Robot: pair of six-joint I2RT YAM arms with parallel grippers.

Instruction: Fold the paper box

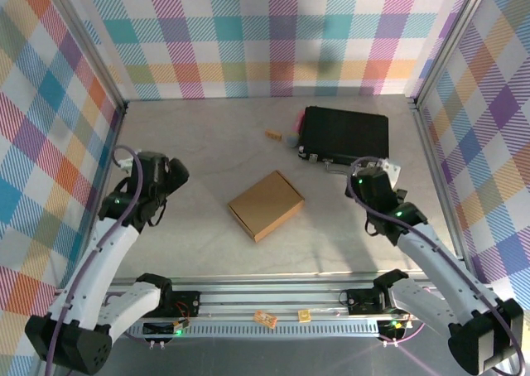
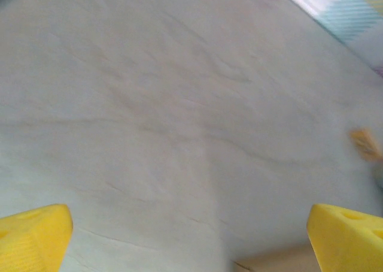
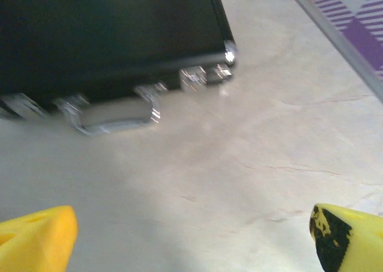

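Paper box (image 1: 266, 204): closed up, flat at bench (image 1: 207, 136) centre, long axis near-left to far-right.
Left claw (image 2: 191, 239): fingers wide apart, empty; box to its right.
Right claw (image 3: 191, 239): wide apart, empty; box to its left.
Neither arm clearly nearer.

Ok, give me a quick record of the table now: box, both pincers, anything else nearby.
box: brown cardboard box, shallow, closed, mid-table, apart from both pincers
left pincer: open, empty, over the table left of the box
right pincer: open, empty, facing the black hard case with metal latches
other: small tan block beside the case
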